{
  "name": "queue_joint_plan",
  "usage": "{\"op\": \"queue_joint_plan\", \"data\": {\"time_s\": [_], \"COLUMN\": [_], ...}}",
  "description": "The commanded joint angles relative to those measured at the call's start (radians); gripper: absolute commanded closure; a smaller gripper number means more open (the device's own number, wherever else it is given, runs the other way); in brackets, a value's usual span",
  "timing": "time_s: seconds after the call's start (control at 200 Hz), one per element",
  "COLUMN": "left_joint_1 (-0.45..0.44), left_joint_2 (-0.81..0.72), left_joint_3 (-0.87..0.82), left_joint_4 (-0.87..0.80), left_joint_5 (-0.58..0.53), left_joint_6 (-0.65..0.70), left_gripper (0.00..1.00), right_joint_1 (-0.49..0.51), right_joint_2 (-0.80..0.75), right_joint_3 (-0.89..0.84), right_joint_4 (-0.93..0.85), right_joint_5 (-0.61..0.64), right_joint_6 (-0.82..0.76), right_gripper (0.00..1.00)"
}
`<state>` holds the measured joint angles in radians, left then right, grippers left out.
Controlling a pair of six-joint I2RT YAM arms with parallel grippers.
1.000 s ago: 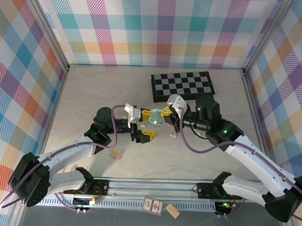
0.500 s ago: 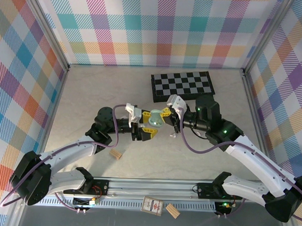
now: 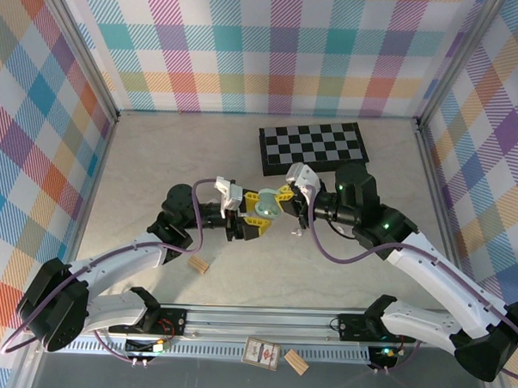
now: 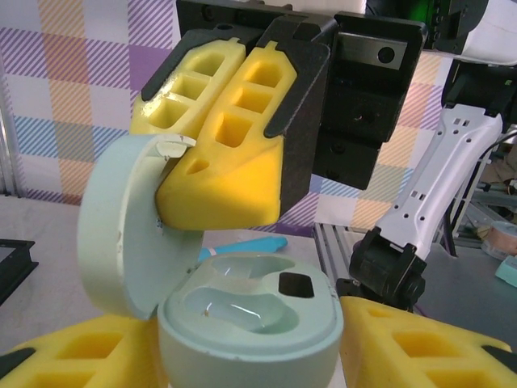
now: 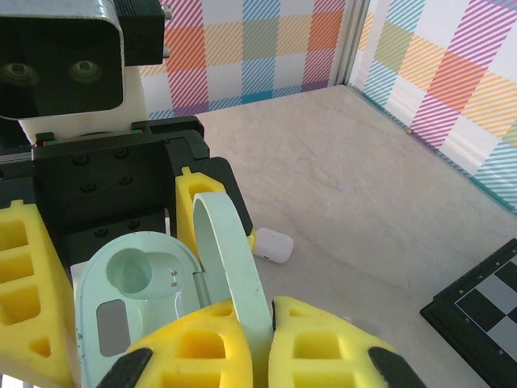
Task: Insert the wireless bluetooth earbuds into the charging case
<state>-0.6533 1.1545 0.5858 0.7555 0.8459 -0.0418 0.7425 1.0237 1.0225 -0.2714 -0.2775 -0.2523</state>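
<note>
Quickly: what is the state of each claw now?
Left claw: around the charging case base; grip cannot be told.
Right claw: closed on the case lid.

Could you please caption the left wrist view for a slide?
Right tool pinches open case's lid; left tool flanks its base.

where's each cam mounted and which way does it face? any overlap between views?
Top external: above and behind the bases, looking down at the table; both arms, left gripper and right gripper meeting at the case.
Left wrist: faces the right arm; own fingers flank the case, right gripper pinches its lid.
Right wrist: faces the left arm; own fingers pinch the lid.
Shared: the open case in all three.
</note>
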Motion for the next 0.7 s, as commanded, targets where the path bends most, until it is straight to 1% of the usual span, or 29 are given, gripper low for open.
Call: {"op": "queue_joint_plan", "data": {"time_s": [0.0, 0.075, 0.135, 0.215, 0.39, 0.68, 0.7], "left_joint_1": [-0.009, -0.009, -0.009, -0.009, -0.009, -0.009, -0.009], "left_joint_2": [0.002, 0.003, 0.003, 0.003, 0.006, 0.018, 0.019], "left_joint_3": [0.019, 0.02, 0.019, 0.02, 0.023, 0.025, 0.023], "left_joint_4": [0.046, 0.045, 0.042, 0.04, 0.036, 0.041, 0.041], "left_joint_5": [0.019, 0.02, 0.019, 0.021, 0.027, 0.035, 0.035], "left_joint_6": [-0.013, -0.013, -0.014, -0.014, -0.013, -0.001, 0.001], "left_gripper": [0.48, 0.47, 0.45, 0.45, 0.58, 0.67, 0.68], "right_joint_1": [-0.002, -0.003, -0.003, -0.003, -0.003, -0.003, -0.003], "right_joint_2": [-0.006, -0.002, 0.0, 0.003, 0.004, -0.001, -0.001], "right_joint_3": [-0.002, -0.001, -0.001, 0.001, 0.004, 0.01, 0.01], "right_joint_4": [-0.001, -0.003, -0.003, -0.003, 0.0, 0.0, 0.003], "right_joint_5": [-0.028, -0.029, -0.031, -0.029, -0.029, -0.027, -0.025], "right_joint_6": [-0.02, -0.021, -0.022, -0.022, -0.022, -0.016, -0.015], "right_gripper": [1.0, 1.0, 1.0, 1.0, 1.0, 1.0, 0.98]}}
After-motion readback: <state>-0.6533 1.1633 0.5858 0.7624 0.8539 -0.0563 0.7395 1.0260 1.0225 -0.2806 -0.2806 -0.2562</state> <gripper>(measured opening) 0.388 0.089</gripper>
